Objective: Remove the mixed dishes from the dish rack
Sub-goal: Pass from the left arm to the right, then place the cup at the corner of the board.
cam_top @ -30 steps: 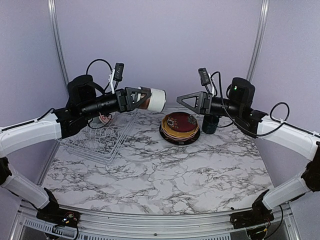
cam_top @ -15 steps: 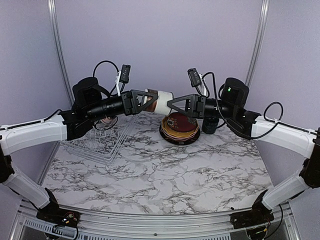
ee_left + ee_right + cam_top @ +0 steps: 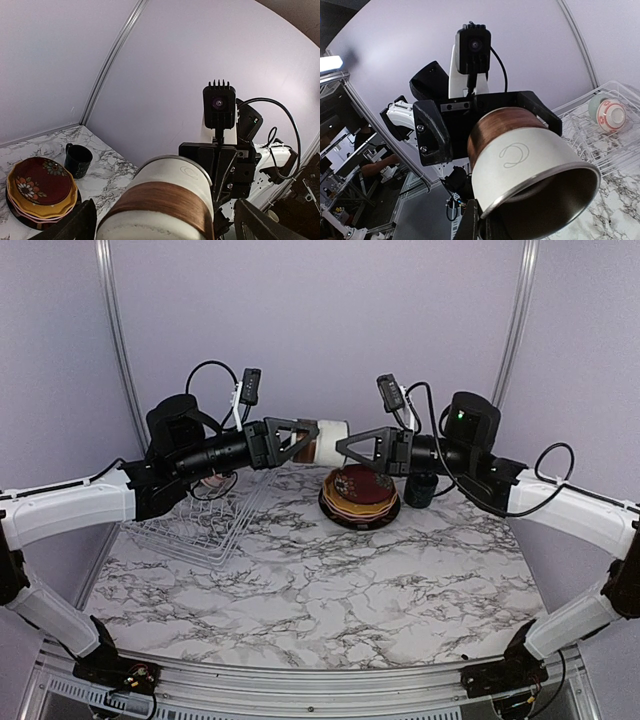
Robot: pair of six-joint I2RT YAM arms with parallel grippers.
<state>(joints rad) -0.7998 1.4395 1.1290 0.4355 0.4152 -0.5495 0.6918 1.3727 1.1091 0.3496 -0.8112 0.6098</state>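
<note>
Right wrist view: the right gripper (image 3: 479, 220) pinches the rim of the pale cup (image 3: 530, 165) in mid-air beside the dish rack (image 3: 180, 525). The left gripper (image 3: 306, 438) is spread around it (no grip). Best to back the left straight off without nudging the cup.

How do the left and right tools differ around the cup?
Left tool is open; right tool is shut. Left tool's fingers flank the cup's brown-banded end with a gap; right tool pinches its rim. Both meet mid-air at the cup.
</note>
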